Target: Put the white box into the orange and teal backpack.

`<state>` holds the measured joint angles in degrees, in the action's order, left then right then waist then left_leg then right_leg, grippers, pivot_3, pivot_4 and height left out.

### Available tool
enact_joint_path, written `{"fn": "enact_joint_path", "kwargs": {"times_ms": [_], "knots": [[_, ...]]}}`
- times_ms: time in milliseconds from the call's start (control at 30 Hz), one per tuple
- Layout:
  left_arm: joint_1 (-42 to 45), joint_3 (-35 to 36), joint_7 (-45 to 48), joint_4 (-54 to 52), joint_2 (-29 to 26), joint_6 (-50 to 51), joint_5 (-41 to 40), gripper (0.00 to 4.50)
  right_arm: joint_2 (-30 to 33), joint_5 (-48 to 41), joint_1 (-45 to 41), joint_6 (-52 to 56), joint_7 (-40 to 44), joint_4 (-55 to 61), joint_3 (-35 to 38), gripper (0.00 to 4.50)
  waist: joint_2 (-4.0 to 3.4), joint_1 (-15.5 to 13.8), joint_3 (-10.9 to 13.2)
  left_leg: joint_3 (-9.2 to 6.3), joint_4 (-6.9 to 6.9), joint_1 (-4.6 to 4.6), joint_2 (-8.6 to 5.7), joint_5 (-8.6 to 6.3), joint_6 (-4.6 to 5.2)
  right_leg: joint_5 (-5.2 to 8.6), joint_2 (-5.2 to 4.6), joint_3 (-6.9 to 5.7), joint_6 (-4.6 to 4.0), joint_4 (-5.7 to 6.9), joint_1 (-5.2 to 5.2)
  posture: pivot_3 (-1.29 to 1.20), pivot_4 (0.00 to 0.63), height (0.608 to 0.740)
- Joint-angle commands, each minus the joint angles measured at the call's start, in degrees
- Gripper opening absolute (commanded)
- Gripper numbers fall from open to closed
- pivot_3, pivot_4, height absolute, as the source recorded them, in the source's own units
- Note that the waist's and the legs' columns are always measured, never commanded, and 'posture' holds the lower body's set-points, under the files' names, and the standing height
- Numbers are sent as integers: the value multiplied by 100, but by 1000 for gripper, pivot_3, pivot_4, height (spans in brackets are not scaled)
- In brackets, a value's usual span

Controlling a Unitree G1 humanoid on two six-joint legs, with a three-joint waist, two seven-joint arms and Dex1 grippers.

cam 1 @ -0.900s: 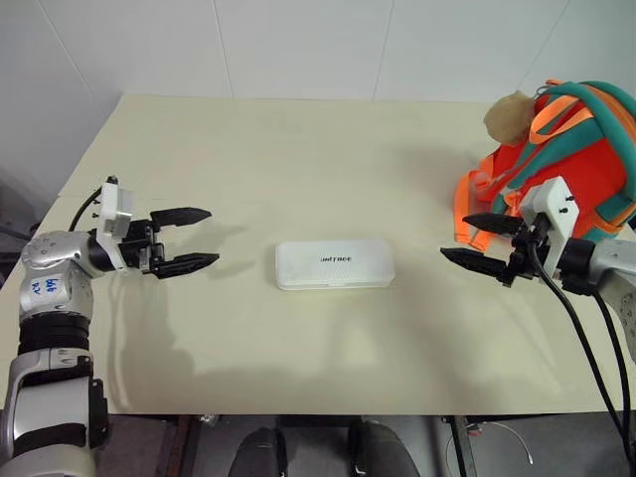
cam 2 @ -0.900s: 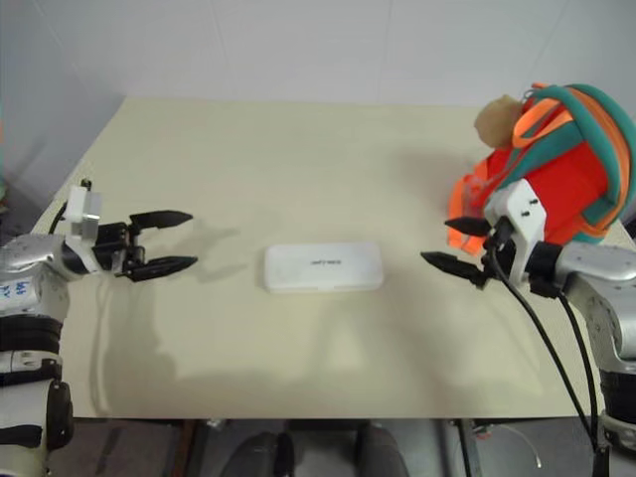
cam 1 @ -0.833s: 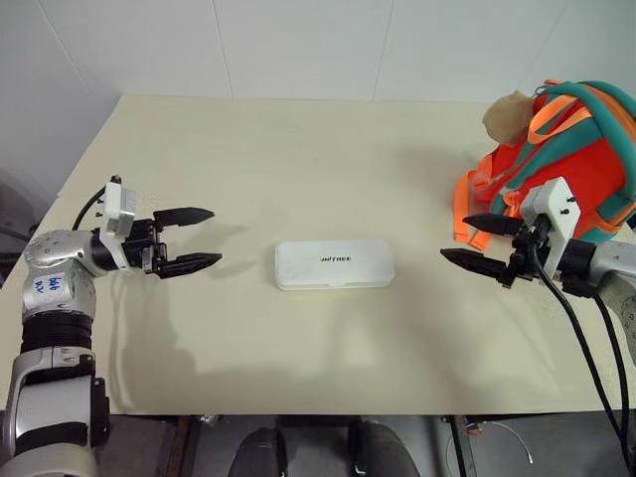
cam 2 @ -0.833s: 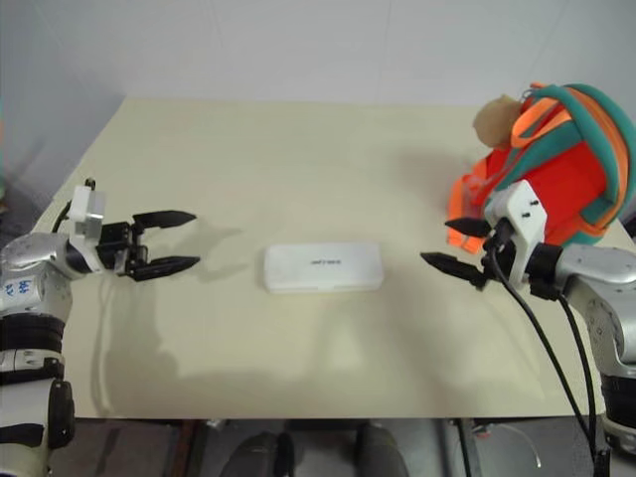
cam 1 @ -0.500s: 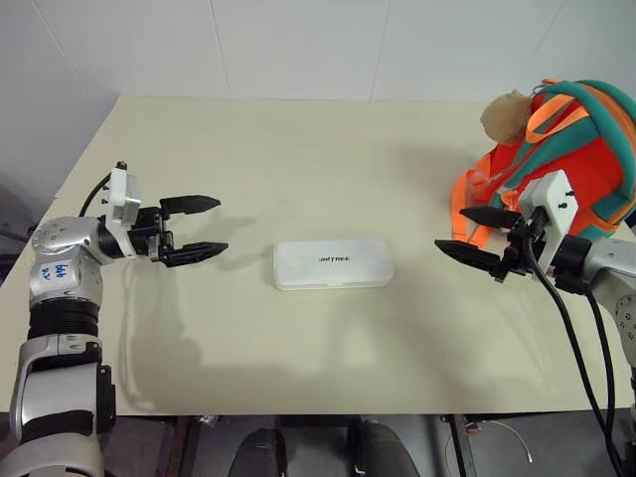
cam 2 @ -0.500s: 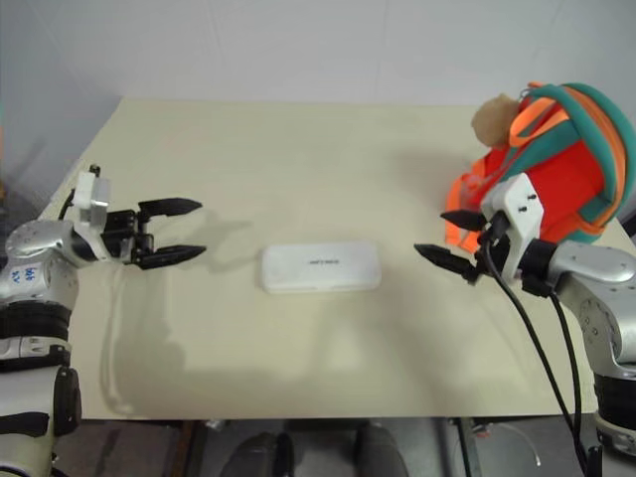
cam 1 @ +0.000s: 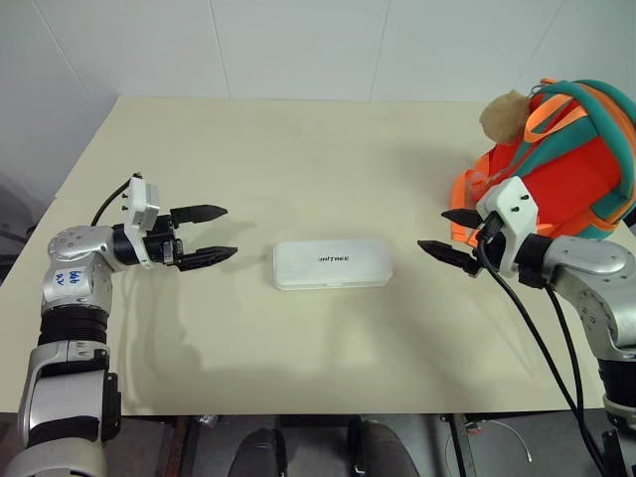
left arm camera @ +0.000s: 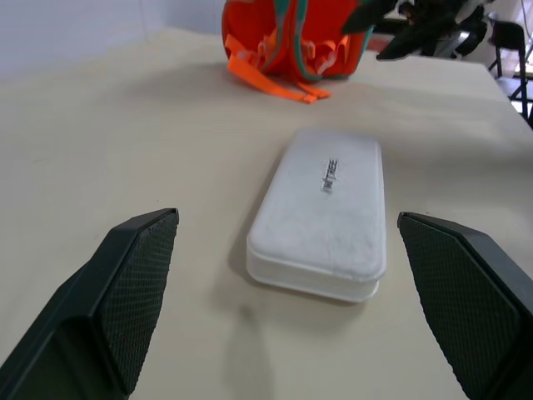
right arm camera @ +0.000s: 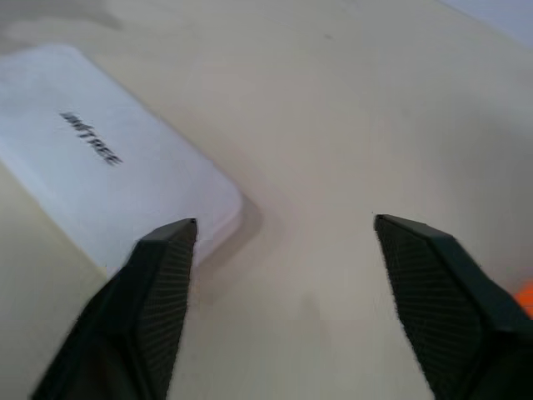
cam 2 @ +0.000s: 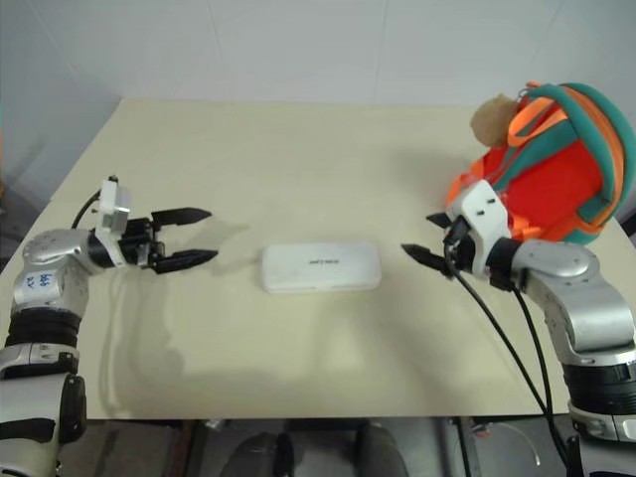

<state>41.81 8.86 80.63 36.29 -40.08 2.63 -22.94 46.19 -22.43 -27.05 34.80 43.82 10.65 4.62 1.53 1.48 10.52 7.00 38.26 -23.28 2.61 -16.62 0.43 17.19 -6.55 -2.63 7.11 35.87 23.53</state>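
Note:
The white box (cam 1: 332, 263) lies flat in the middle of the cream table (cam 1: 298, 149), its dark lettering facing up. The orange and teal backpack (cam 1: 561, 164) sits at the table's right edge with a tan pom-pom (cam 1: 505, 114) on its left side. My left gripper (cam 1: 215, 235) hovers open to the left of the box, pointing at it, a short gap away. My right gripper (cam 1: 444, 234) hovers open to the right of the box, in front of the backpack, nothing between its fingers. The left wrist view looks along the box (left arm camera: 329, 208) toward the backpack (left arm camera: 291, 37).
White walls stand behind the table. Orange webbing loops (cam 1: 465, 204) spill from the backpack onto the tabletop near my right gripper. Black cables hang from my right wrist past the table's front edge (cam 1: 298, 409).
Both grippers have closed in toward the white box from either side, the left moving right, the right moving left. The box and backpack have stayed put.

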Motion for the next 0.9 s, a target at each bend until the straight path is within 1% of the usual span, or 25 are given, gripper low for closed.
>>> {"fn": "enact_joint_path", "kwargs": {"times_ms": [33,167,267,300,500,600,800,900], "knots": [[-99,-6,46,-344,12,79,-59,4500,-92,86,-104,-78,-79,62,2,2787,0,-1,0,0,-1,0,1,0,0,0,0,0,0,0,0,0,150,740],[-137,27,-103,-436,-22,223,-33,4500,-158,167,-117,-73,-105,30,0,1408,0,-1,0,1,-1,-1,1,0,0,0,-2,-1,0,-1,0,0,150,740],[-79,42,-447,-407,-4,317,61,4500,-185,316,-187,-178,-167,-174,-35,374,0,1,0,0,2,0,1,0,0,0,-2,-1,0,0,-1,0,150,740],[-60,34,-535,-412,0,362,80,4500,-201,341,-210,-200,-176,-215,-40,121,0,1,0,0,2,0,1,0,0,0,-3,-1,0,1,0,0,150,740],[-33,2,-797,-606,52,753,8,4500,-278,380,-245,-241,-186,-268,-7,120,0,0,0,0,0,0,3,0,0,0,-2,-1,0,1,0,0,150,740],[-76,13,-813,-739,79,1024,-80,3945,-286,409,-233,-270,-193,-299,-1,120,0,0,0,1,0,0,2,0,0,0,-2,-1,0,0,0,0,150,740],[-147,65,-981,-957,180,1216,-119,2024,-290,391,-182,-250,-196,-229,14,120,0,-1,0,1,1,0,2,0,0,0,-1,-2,0,1,-1,0,150,740],[-219,-114,-1124,-998,250,1144,77,1072,-264,420,-172,-280,-172,-285,1,120,0,-1,0,1,1,0,2,0,-1,0,-2,-2,0,1,0,0,150,740]]}}
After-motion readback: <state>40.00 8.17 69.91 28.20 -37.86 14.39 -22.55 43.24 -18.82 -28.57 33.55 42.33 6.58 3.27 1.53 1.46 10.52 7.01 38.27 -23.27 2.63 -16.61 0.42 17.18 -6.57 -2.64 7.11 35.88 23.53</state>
